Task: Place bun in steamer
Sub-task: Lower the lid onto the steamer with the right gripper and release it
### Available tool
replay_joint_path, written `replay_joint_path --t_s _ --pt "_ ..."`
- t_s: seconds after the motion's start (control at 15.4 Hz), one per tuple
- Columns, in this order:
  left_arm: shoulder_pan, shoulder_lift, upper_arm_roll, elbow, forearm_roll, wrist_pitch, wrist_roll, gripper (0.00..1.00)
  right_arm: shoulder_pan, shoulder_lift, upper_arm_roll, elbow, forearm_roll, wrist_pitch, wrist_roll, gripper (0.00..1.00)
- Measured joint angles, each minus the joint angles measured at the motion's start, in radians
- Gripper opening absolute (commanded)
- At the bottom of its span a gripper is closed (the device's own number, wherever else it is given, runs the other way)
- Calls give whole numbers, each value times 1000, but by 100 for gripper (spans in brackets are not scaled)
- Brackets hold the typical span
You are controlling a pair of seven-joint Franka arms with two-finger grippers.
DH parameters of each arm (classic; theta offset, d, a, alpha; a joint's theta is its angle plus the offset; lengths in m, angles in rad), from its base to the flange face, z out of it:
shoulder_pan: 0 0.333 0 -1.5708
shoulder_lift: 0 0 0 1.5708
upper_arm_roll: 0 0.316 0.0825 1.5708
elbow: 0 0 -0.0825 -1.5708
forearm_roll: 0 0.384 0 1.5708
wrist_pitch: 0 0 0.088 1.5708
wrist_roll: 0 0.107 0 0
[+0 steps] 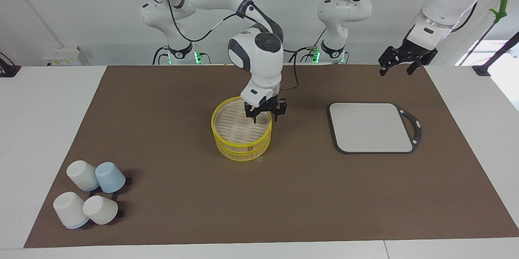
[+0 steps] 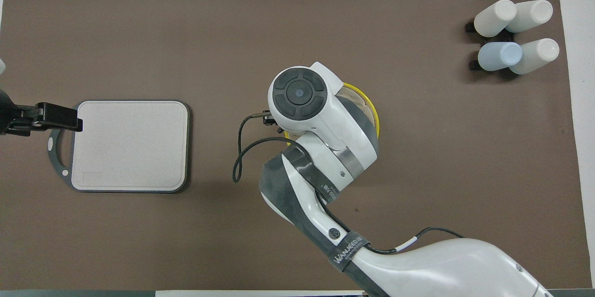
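over yellow-rimmed steamer [image 1: 227,127] (slatted floor), right gripper [image 1: 265,119]

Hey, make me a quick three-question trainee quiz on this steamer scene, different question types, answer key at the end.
1. True or false: the right gripper is over the steamer.
2. How many cups stand at the right arm's end of the table?
3. Over what is the waiting left gripper raised? A) the cups B) the cutting board's handle end C) the steamer

Key:
1. True
2. Four
3. B
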Motion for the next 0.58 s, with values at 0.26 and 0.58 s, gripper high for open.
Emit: replay_joint_path --t_s 0.26,0.58 --pt "0 0 0 0 19 2 4 100 -152 -103 -2 30 0 -199 -123 100" --pt "0 0 0 0 22 5 7 100 -355 -242 -3 28 48 -404 -321 100"
